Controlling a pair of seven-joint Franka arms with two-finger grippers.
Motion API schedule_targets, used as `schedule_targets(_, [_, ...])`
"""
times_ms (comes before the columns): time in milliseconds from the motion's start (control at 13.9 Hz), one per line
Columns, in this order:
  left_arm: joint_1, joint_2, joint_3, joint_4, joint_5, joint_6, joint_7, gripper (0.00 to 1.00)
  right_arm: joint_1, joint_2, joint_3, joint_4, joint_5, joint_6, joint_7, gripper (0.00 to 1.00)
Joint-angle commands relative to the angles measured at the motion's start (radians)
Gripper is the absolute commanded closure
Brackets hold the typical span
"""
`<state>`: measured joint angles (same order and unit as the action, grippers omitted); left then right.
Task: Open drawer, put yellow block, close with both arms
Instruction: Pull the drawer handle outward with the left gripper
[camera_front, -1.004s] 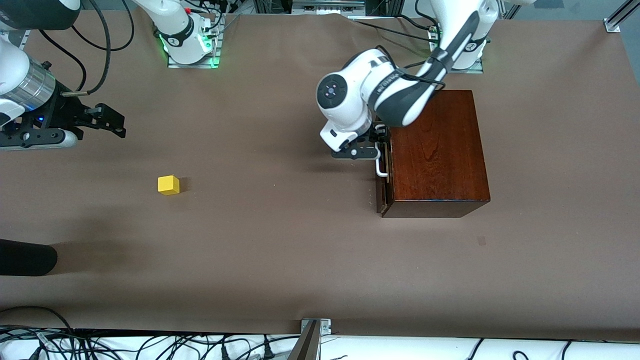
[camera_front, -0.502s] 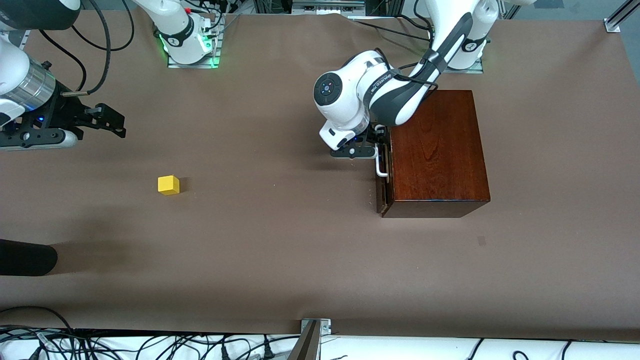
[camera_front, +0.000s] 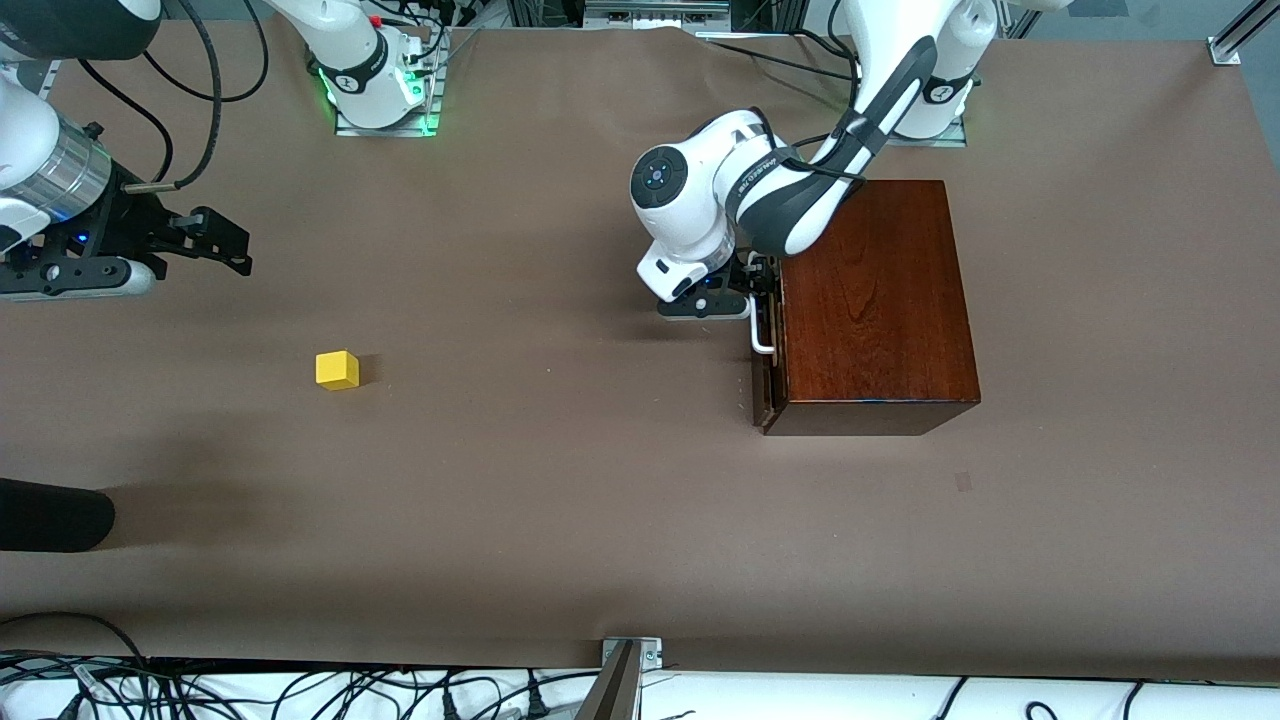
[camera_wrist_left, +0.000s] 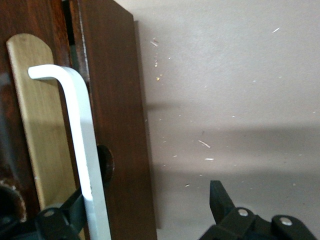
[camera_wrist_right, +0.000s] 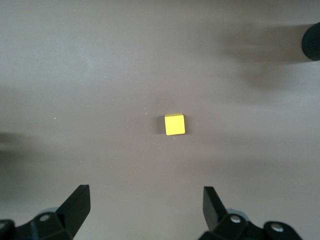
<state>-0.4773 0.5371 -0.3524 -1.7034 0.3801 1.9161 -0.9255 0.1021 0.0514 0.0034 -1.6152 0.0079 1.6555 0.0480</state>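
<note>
The mahogany box (camera_front: 875, 300) stands toward the left arm's end of the table. Its drawer front (camera_front: 763, 385) with the white bar handle (camera_front: 762, 335) faces the right arm's end and sits nearly flush with the box. My left gripper (camera_front: 755, 290) is open at the handle. In the left wrist view the left gripper (camera_wrist_left: 145, 212) has one finger (camera_wrist_left: 55, 222) tucked under the handle (camera_wrist_left: 85, 150) against the drawer front (camera_wrist_left: 117, 100), and the other out over the table. The yellow block (camera_front: 337, 369) lies on the table. My right gripper (camera_front: 215, 240) waits open above it (camera_wrist_right: 174, 124).
A black rounded object (camera_front: 50, 515) juts in at the table's edge at the right arm's end, nearer the front camera than the block. Cables (camera_front: 200, 690) lie along the near edge. The brown table (camera_front: 560, 480) spreads between block and box.
The left arm's wrist and elbow have shifted slightly at the handle. The drawer, the block and the right arm have not moved.
</note>
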Motion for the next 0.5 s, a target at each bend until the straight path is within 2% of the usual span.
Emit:
schedule_targets(0, [-0.027,0.017,0.000,0.005,0.022,0.070,-0.035,0.00,-0.015,-0.007,0.012,0.005,0.017,-0.017,-0.007,0.00])
schedule_targets(215, [-0.029,0.032,-0.002,0.014,0.017,0.124,-0.036,0.00,-0.015,-0.007,0.012,0.005,0.015,-0.017,-0.008,0.00])
schedule_targets(430, [-0.079,0.095,0.000,0.102,0.011,0.136,-0.045,0.00,-0.015,-0.007,0.010,0.005,0.014,-0.017,-0.008,0.00])
